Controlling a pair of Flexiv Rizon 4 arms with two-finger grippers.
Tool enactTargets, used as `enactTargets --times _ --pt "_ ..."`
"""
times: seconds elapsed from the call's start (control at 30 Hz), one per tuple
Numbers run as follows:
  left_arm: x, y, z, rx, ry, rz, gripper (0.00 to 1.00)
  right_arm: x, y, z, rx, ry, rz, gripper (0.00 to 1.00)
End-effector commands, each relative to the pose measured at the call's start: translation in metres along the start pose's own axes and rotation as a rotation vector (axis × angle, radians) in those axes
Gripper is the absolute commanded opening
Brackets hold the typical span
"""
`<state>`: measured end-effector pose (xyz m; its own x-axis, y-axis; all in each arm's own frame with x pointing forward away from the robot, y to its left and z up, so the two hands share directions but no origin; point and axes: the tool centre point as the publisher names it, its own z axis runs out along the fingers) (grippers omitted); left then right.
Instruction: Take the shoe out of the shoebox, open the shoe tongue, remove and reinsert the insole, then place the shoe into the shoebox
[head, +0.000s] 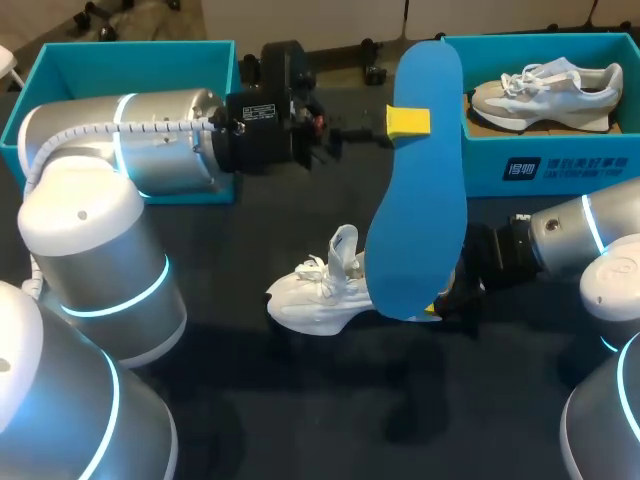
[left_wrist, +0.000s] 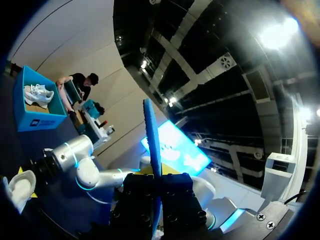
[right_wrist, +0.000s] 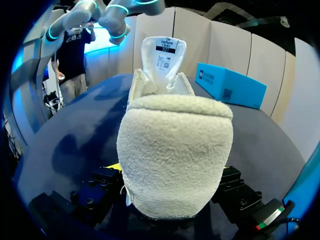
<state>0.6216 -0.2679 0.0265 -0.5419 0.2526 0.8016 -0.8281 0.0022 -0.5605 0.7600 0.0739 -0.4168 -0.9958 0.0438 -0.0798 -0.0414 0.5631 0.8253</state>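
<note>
Both clenched: left end effector (head: 408, 122) grasps the insole (head: 420, 220), right end effector (right_wrist: 170, 197) the shoe (right_wrist: 175, 145).

A: Where does the shoe (head: 318, 295) lie?
B: Mid-table, its heel pressed from both sides by the right gripper's (head: 448, 300) fingers.
A: And the insole (head: 418, 200)?
B: Above the shoe, upright, clamped in the left gripper (head: 408, 122). Behind, the right shoebox (head: 560, 165) holds a second shoe (head: 545, 95); the left box (head: 100, 65) stands opposite.
</note>
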Motion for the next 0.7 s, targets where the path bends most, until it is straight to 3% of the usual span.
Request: enactTargets --times 0.03,0.33,0.47,0.57,0.7 --pt "-0.003 0.0 0.001 0.003 -0.002 0.007 0.0 0.001 0.001 0.001 0.003 -0.002 0.0 0.0" --pt "-0.014 -0.002 -0.001 0.015 -0.022 0.025 0.0 0.001 0.001 0.001 0.003 -0.002 0.0 0.0" --pt "-0.013 -0.002 -0.001 0.01 -0.022 0.023 0.0 0.001 0.001 0.001 0.003 -0.002 0.0 0.0" --pt "-0.001 -0.006 0.0 -0.017 -0.071 0.088 0.0 0.001 0.001 0.001 0.003 -0.002 0.0 0.0" --pt "-0.005 -0.01 0.0 -0.019 -0.065 0.081 0.0 0.001 0.001 0.001 0.003 -0.002 0.0 0.0"
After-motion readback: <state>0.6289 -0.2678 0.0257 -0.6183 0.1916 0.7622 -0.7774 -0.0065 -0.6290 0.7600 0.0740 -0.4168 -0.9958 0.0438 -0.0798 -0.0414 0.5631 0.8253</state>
